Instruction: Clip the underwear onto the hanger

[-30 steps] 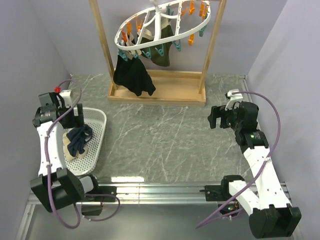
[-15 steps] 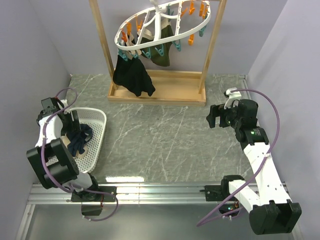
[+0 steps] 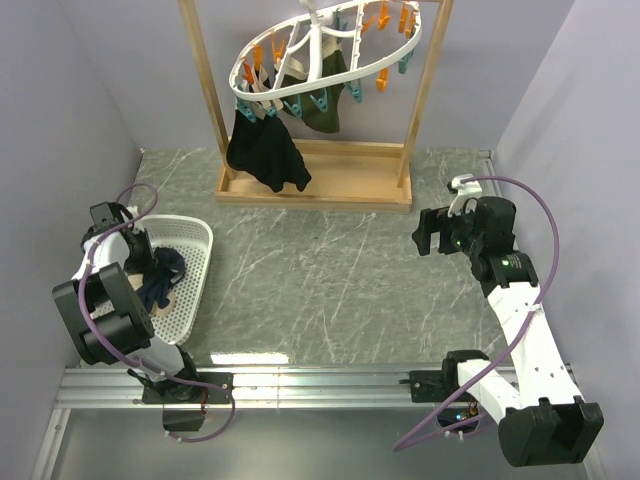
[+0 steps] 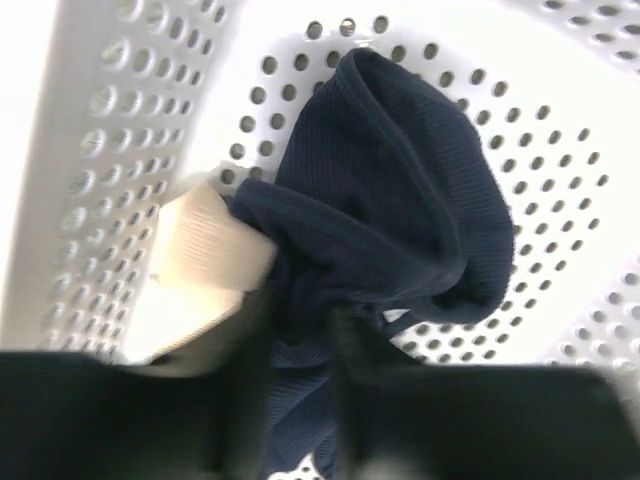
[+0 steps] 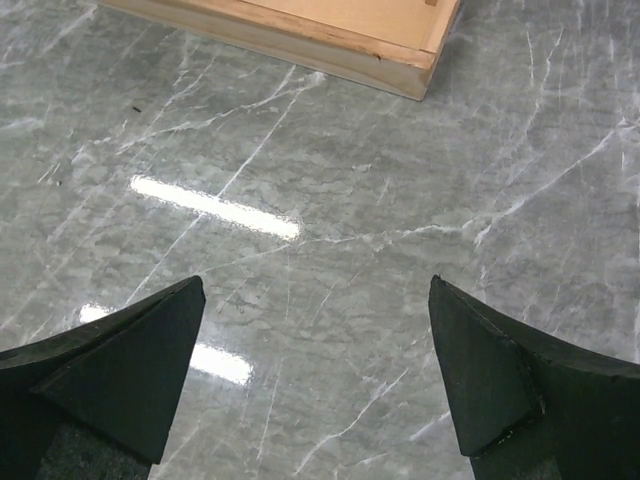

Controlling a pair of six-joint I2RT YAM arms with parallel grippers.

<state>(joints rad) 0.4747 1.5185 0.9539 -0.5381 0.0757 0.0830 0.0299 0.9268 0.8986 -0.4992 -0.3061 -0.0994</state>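
- top view: the underwear [image 3: 160, 280] lies bunched in the white basket [image 3: 204, 240] at the table's left side. it is well apart from the hanger [image 3: 325, 48], which hangs high in the wooden stand [image 3: 330, 185] at the back, with other dark garments pegged under it.
- top view: the left gripper [image 3: 138, 262] is down in the basket, on the fabric. the right gripper [image 3: 424, 238] hovers over the bare marble table [image 3: 330, 280] on the right side.
- left wrist: the underwear is dark navy ribbed cloth, crumpled into a soft fold, with a pale beige band [image 4: 205, 260] at its left. a strip of navy runs into the narrow gap between the blurred fingers [image 4: 150, 420]. i cannot tell whether they actually pinch it.
- judgement: the step in hand looks like the pick-up. better to catch a waistband edge than the thick bunch, so the piece hangs open for the pegs, then lift straight up, clear of the basket wall.
- right wrist: the jaws stand wide apart and hold nothing. only marble and the stand's base show beyond.
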